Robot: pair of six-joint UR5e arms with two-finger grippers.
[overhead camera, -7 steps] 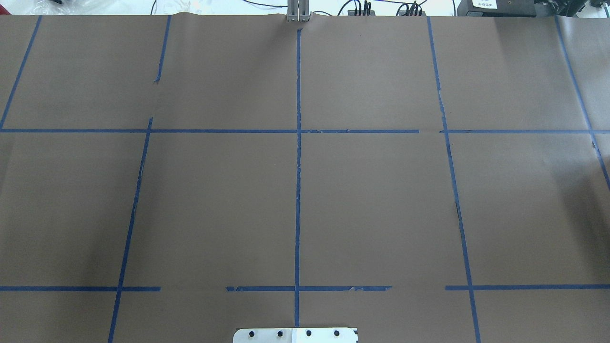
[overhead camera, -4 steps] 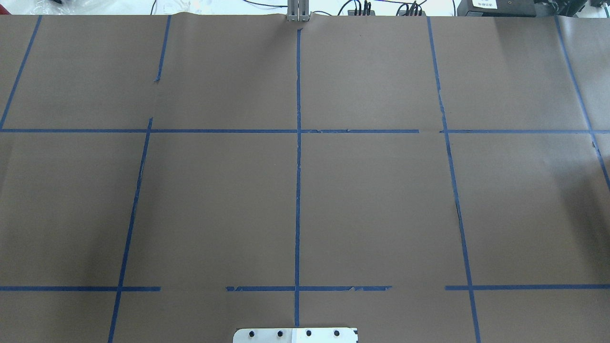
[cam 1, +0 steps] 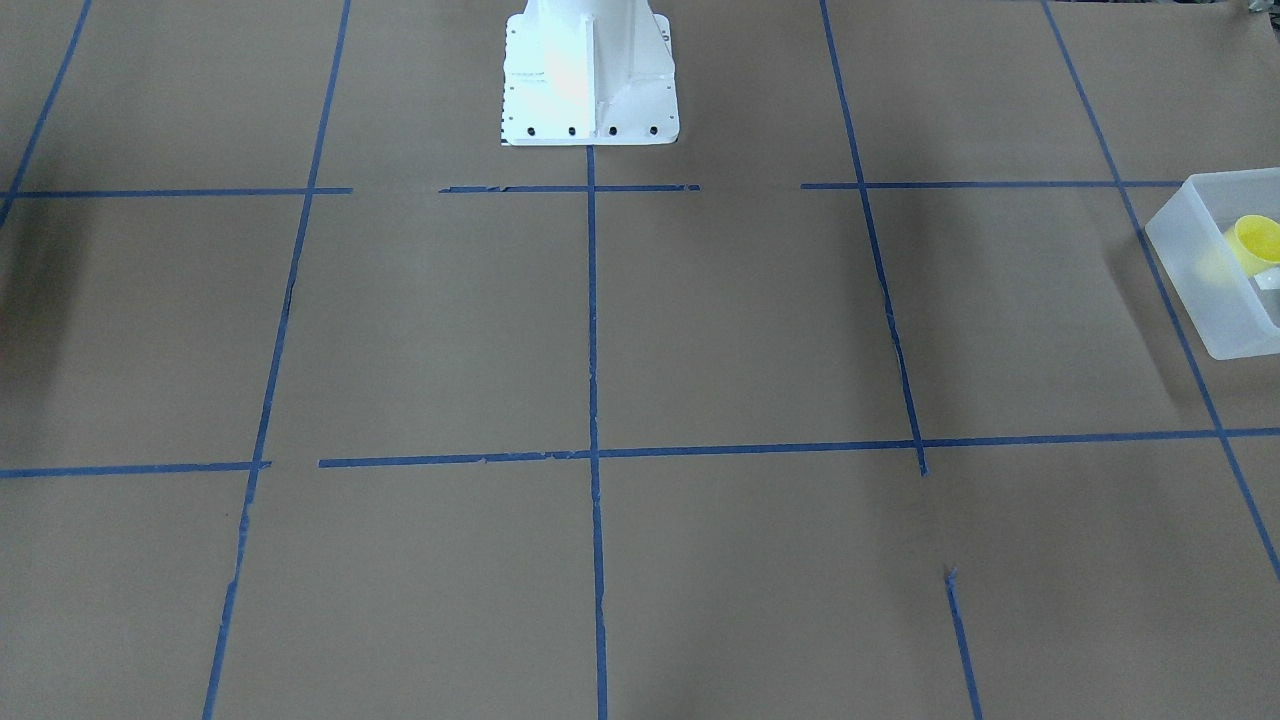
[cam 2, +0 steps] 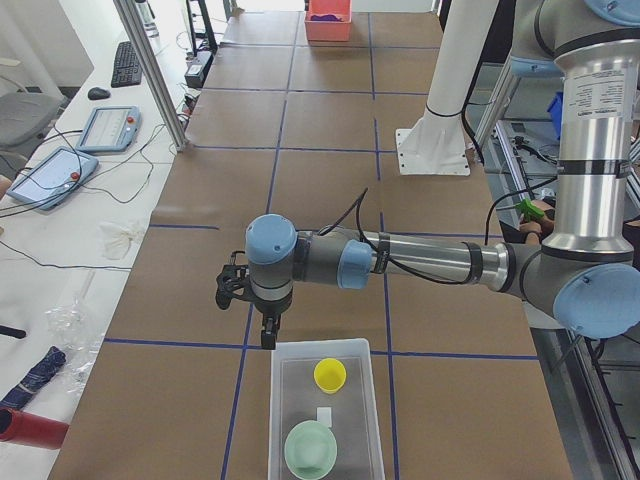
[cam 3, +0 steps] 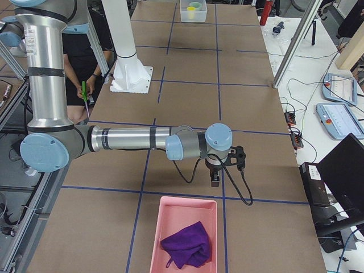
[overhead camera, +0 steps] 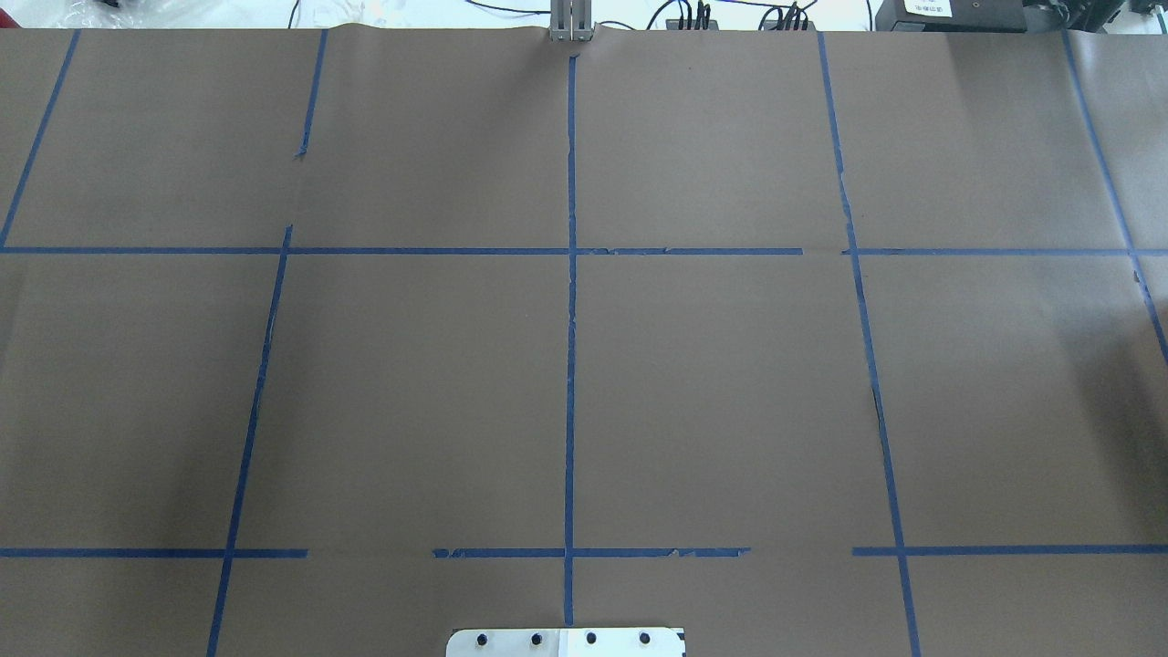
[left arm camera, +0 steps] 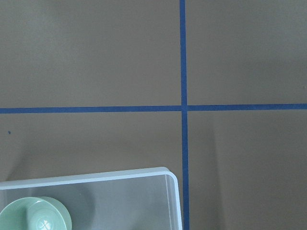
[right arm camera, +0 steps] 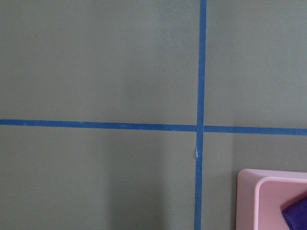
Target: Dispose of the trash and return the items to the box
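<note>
From the front we see the box (cam 1: pixel 1195 290) with the yellow cup (cam 1: pixel 1254 240) inside it. The overhead view shows us neither. From the left end, our left gripper (cam 2: pixel 267 338) hangs just outside the box's corner, with the cup inside just past it. We cannot tell whether the gripper is open or closed. The right gripper (cam 3: pixel 215 181), equally unreadable, is well apart from the box, so the left arm is nearer.
</note>
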